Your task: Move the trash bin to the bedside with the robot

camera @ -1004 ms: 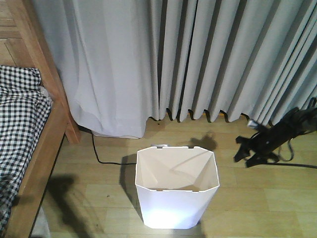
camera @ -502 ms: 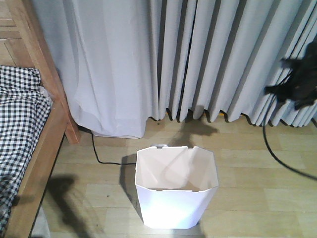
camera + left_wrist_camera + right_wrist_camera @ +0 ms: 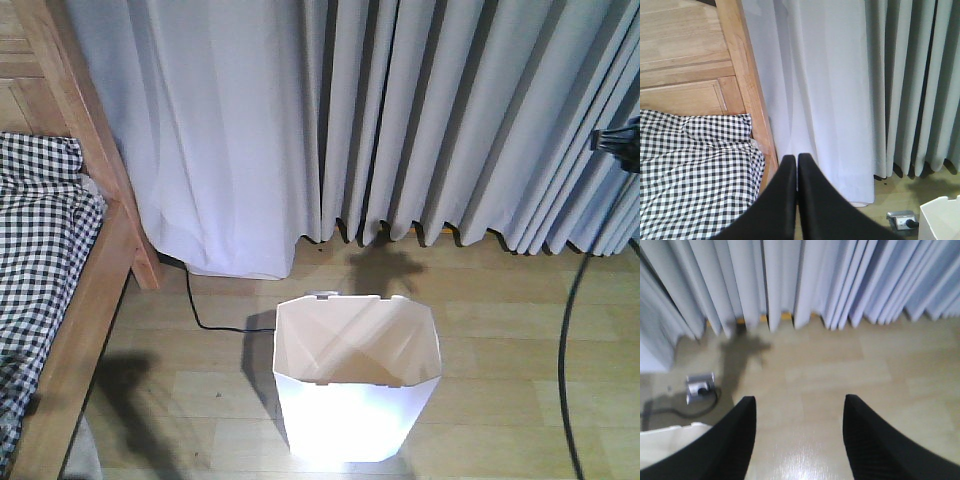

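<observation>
The white faceted trash bin (image 3: pixel 350 410) stands upright on the floor, a short way right of the bed's wooden frame (image 3: pixel 95 280) and checked bedding (image 3: pixel 40 230). Nothing touches the bin. My left gripper (image 3: pixel 796 158) is shut and empty, held in the air facing the bed frame (image 3: pixel 747 85) and bedding (image 3: pixel 695 170); a corner of the bin (image 3: pixel 940 220) shows at the lower right. My right gripper (image 3: pixel 800 401) is open over bare floor, with the bin's rim (image 3: pixel 662 437) at its lower left. Only a black bit of the right arm (image 3: pixel 620 140) shows at the front view's right edge.
Grey curtains (image 3: pixel 400 120) hang to the floor behind the bin. A floor socket box (image 3: pixel 700 387) with a black cable (image 3: pixel 205 318) lies between bin and curtain. The right arm's cable (image 3: pixel 568 340) hangs down at the right.
The right arm has risen from floor level beside the bin, up and to the right, to the frame's edge. The bin and bed have not moved.
</observation>
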Motion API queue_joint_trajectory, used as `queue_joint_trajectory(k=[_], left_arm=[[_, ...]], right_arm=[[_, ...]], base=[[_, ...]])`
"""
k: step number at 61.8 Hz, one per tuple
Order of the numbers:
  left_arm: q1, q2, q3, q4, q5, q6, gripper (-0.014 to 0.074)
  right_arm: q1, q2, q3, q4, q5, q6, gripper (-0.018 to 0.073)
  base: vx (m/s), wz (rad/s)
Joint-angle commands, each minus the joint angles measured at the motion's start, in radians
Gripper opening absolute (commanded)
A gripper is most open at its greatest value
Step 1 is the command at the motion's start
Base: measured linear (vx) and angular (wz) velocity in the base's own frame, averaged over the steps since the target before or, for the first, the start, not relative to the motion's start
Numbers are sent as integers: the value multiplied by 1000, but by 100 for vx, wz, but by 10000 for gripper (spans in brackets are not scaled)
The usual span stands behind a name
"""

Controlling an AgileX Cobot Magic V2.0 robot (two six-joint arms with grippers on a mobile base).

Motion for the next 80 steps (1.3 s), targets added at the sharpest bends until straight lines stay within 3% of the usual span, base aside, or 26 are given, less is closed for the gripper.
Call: queue_joint_trajectory(k=[1,10,26,36,48,53,73,80], left_arm=[[-6,-10,29,-5,-73,-8,-6],[-6,-10,29,-5,-73,-8,-6],[-6,-10,29,-5,-73,-8,-6],[-6,-10,29,-5,-73,-8,-6],[-6,-10,29,-5,-73,-8,-6],[-6,-10,29,-5,-73,-8,-6],[-6,-10,29,-5,-73,-8,-6],[-6,-10,29,-5,-73,-8,-6]], right_arm=[[-4,-163,80,-6,-122,-16,384],[-4,-350,223,21,-245,-16,384],[-4,-703,441,157,-454,-12,384],[15,-821,513,184,-433,-12,384],[190,-937,533,152,-271,-37,384],[227,-989,533,116,-225,-55,384],[237,-1035,533,113,-162,-55,372],[237,-1035,533,102,-173,-58,234]], base=[[0,0],[0,0],[0,0],[0,0],[0,0],[0,0],[0,0],[0,0]])
